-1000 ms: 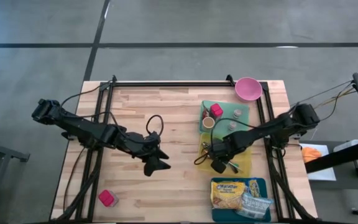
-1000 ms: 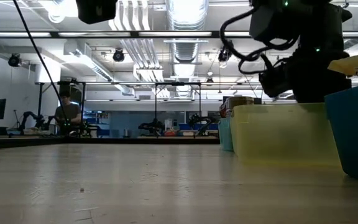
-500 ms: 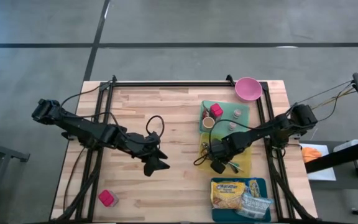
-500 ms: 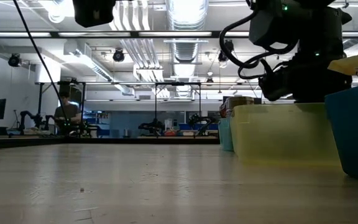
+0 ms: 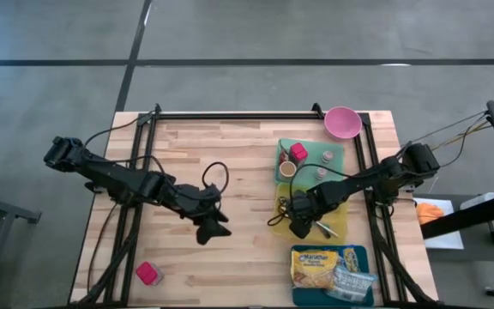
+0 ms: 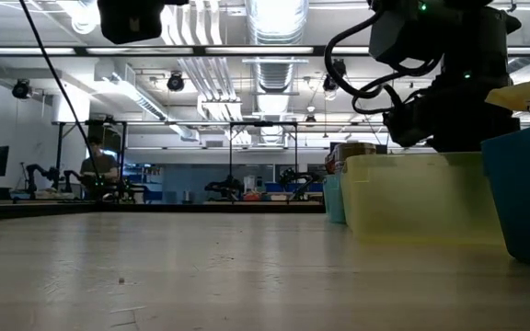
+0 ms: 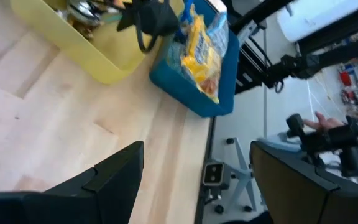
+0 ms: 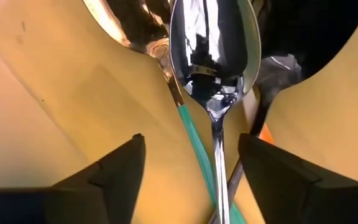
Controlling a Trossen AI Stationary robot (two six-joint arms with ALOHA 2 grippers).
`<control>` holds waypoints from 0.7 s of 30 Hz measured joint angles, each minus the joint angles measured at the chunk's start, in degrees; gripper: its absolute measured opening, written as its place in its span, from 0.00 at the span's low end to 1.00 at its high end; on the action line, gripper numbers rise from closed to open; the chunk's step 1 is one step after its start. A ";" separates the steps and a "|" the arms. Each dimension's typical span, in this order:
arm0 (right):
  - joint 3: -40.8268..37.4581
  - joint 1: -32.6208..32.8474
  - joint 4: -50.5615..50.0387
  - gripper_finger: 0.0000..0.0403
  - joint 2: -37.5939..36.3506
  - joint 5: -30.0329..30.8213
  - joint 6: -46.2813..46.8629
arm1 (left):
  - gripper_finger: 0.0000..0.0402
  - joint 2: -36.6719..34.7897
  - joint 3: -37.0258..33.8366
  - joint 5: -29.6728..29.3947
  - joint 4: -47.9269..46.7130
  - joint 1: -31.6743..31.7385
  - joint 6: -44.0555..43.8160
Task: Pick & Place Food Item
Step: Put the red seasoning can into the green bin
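The right claw hung low inside the yellow bin on the right side of the wooden counter. Its two dark fingers stood apart with nothing between them. Just ahead of them, in the right wrist view, a shiny metal spoon lay in the bin with its bowl facing up, resting across other cutlery, among it a teal handle. From the low view the right arm reached down behind the yellow bin's wall.

The left claw hovered over the bare middle of the counter, well apart from the bins, its fingers spread wide and holding nothing.

The food items sat in the blue bin at the near right corner, just beside the yellow bin: a yellow noodle packet and a clear bag partly on top of it. The left wrist view showed the same yellow packet standing up out of the blue bin.

Farther back on the right, a green tray held a red cup and some small containers. A pink bowl stood at the far edge of the counter. A small pink block lay alone near the front left corner.
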 joint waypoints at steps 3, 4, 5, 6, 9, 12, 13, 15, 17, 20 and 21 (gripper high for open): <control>0.00 0.02 -0.07 0.68 -0.63 -0.11 0.82 | 0.74 0.00 0.02 2.73 -0.01 0.00 -0.03; 0.00 0.02 -0.11 0.69 -1.13 -0.13 1.13 | 0.74 0.00 0.01 4.01 0.00 0.00 -0.03; 0.00 0.02 -0.11 0.71 -1.61 -0.11 1.47 | 0.74 -0.01 0.02 5.34 -0.07 0.00 -0.01; 0.00 0.08 -0.09 0.72 -2.18 -0.09 1.94 | 0.74 -0.05 0.02 6.78 -0.17 -0.07 0.18; 0.00 0.13 -0.10 0.74 -4.28 0.06 2.45 | 0.72 -0.82 0.02 8.64 -1.12 -2.02 3.90; 0.00 0.14 -0.08 0.75 -6.70 0.33 3.04 | 0.68 -1.82 0.06 9.00 -3.80 -5.22 8.98; 0.00 0.15 -0.03 0.75 -7.46 0.55 3.28 | 0.67 -2.03 0.07 9.23 -5.02 -6.39 10.36; 0.00 0.17 0.07 0.75 -8.98 1.74 3.77 | 0.64 -2.53 0.07 9.55 -7.06 -8.50 12.39; 0.00 0.16 0.12 0.75 -10.40 3.22 3.96 | 0.61 -2.91 0.07 9.69 -9.59 -10.89 14.78; 0.01 0.15 0.13 0.75 -11.97 4.93 4.32 | 0.57 -3.03 0.09 9.96 -16.17 -15.08 18.87; 0.02 0.15 0.11 0.75 -12.26 5.43 4.47 | 0.56 -3.02 0.09 10.23 -18.89 -16.43 20.21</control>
